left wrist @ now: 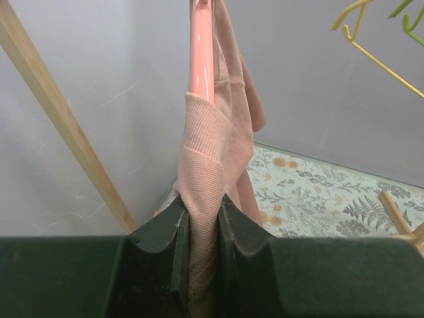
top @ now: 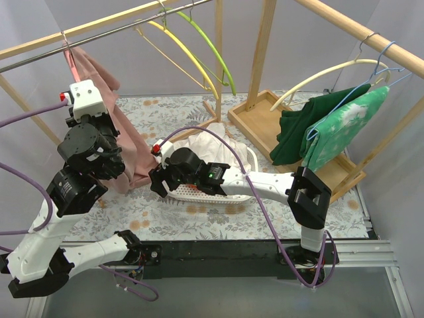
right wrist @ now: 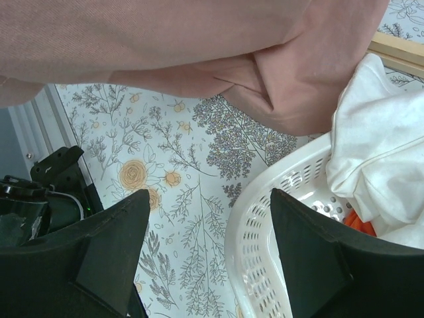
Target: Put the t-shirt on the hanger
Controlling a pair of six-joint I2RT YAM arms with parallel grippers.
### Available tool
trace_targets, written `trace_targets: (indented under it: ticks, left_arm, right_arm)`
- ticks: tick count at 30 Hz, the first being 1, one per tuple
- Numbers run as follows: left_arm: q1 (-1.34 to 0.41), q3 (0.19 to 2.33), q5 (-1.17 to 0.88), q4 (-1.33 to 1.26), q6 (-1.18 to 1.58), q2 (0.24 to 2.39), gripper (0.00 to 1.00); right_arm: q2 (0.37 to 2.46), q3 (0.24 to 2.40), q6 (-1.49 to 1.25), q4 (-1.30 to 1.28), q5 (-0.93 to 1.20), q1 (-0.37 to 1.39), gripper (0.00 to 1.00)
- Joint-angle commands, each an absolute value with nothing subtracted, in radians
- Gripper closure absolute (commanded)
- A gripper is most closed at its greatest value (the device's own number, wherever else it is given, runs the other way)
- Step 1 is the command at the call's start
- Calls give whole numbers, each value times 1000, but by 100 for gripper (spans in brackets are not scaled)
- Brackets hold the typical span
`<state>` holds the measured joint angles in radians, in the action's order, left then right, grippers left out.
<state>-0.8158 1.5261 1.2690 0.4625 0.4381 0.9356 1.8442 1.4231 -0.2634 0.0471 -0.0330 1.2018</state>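
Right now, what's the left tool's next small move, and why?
Probably tug the shirt a little further down the hanger: the left tool is shut on its ribbed edge, and the pink arm only just enters it. Right tool is open.

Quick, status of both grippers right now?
Left gripper: closed on the ribbed edge of the pink t-shirt.
Right gripper: open, holding nothing.

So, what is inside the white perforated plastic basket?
A crumpled white cloth fills the white perforated plastic basket; something orange shows just beneath it. Anything deeper is covered.
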Motion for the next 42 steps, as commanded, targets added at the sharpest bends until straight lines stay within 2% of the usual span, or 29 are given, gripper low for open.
trace_targets:
  ticks: [1, 14, 22, 25, 32, 42]
  left_arm:
    - [-819, 1525, 1282, 302, 391, 916, 100]
    - [-819, 1468, 1197, 400, 488, 934, 100]
    - [-810, 1401, 1166, 298, 437, 948, 100]
    - [-779, 1397, 1132, 295, 443, 963, 100]
    - [-583, 1445, 960, 373, 537, 1022, 100]
    - [-560, 1433, 855, 290, 502, 985, 100]
  right_arm:
    - [1798, 1443, -270, 32, -20, 1201, 19]
    - [1838, 1491, -281, 2, -6, 1210, 20]
    - [1830, 1485, -268, -26, -6, 1212, 20]
    - [1829, 1482, -270, -31, -6, 1212, 20]
    - [1824, 1474, -270, -34, -12, 1213, 20]
    - [1825, 1454, -273, -37, -20, 1215, 20]
